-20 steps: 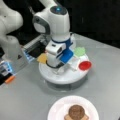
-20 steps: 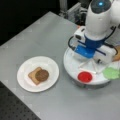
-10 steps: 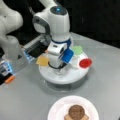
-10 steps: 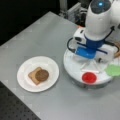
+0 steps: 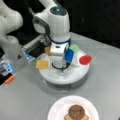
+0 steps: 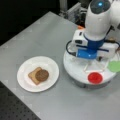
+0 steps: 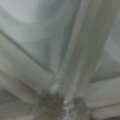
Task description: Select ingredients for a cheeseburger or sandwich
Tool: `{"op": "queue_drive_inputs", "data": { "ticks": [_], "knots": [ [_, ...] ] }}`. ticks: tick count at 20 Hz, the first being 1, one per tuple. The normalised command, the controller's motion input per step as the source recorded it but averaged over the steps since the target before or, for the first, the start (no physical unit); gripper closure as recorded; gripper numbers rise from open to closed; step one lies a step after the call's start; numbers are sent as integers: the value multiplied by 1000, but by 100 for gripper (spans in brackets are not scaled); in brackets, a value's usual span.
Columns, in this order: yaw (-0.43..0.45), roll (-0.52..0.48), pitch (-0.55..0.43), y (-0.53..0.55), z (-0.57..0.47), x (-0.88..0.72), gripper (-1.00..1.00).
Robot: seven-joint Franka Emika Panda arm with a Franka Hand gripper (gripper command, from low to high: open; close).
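White round tray [image 5: 75,75], divided into sections, is seen at frame centre on the grey surface [image 6: 37,32]; on its rim are held a yellow cheese square [image 5: 42,64] at left, a green lettuce-like piece [image 5: 74,47] at upper right and a red disc [image 5: 85,59] at right. A brown piece [image 5: 47,50] is partly hidden behind the arm.

The gripper [image 5: 61,71] is lowered over the tray's middle, close to its dividers; nothing is seen held, and whether the jaws are open or closed cannot be told. Only pale tray walls are shown in the wrist view.

White paper plate [image 6: 25,83], at lower left in a front view: one toast square [image 6: 32,75] is laid on it, with the dark round patty [image 6: 41,75] stacked on top.

Risk, as judged: the jaws are low among the dividers, so a sideways move could catch a wall and shift the tray or scatter rim pieces. The flat cheese could be missed or slip, given little edge for grasping.
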Motion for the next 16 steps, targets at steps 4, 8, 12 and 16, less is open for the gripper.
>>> {"op": "queue_drive_inputs", "data": {
  "ticks": [4, 8, 12, 16],
  "knots": [
    [379, 49, -60, -133, -137, -72, -100],
    [373, 92, -58, -198, -158, -30, -100],
    [307, 113, -26, -200, -140, -33, -100],
    [259, 151, 20, -213, -118, -68, -100]
  ]
}}
